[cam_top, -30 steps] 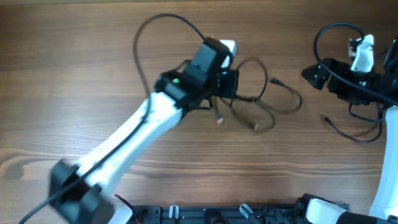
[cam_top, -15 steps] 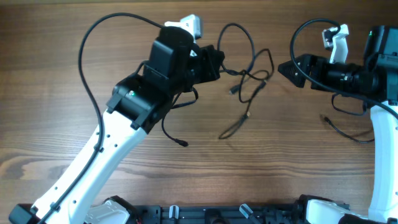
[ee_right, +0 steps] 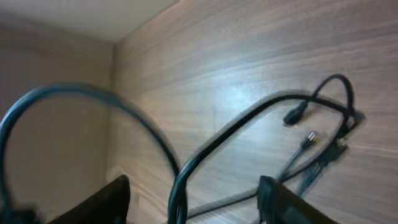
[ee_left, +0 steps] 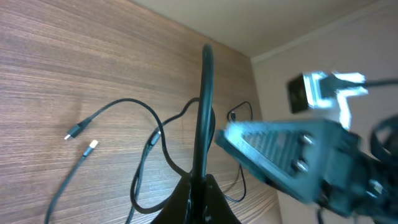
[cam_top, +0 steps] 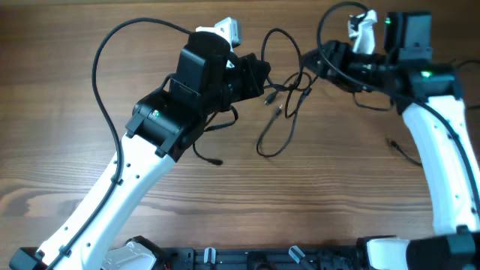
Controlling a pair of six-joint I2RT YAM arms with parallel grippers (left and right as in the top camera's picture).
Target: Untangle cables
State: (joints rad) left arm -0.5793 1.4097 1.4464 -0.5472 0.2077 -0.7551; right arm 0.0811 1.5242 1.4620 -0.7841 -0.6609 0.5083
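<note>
cables: black | table: brown wood grain | left arm: white, black joints

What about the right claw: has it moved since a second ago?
Yes. Seen from overhead, the right gripper has swung left, away from the loose plug that stayed put, up to the tangled cables.

The overhead camera looks straight down on the whole wooden table from afar. Each wrist camera sits close, angled low along the tabletop. All three share the tangled cables.
</note>
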